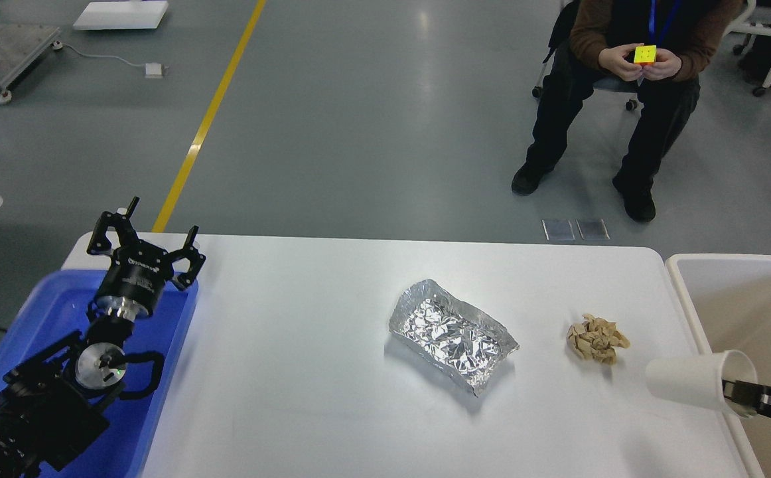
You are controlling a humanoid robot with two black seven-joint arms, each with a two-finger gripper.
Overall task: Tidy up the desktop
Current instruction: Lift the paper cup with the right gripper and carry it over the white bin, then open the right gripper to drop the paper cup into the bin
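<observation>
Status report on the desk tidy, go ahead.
Left pincer open over blue tray. Right pincer shut on paper cup by the bin. Foil tray, crumpled paper still on desktop.

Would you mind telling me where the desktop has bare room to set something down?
The widest free patch of the desktop lies between the blue tray and the foil tray. The far strip behind the foil is bare too. It is crowded on the right, where the crumpled paper, paper cup and bin sit close.

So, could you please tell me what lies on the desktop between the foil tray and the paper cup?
In the head view, a crumpled brown paper wad lies between the foil tray and the paper cup.
</observation>
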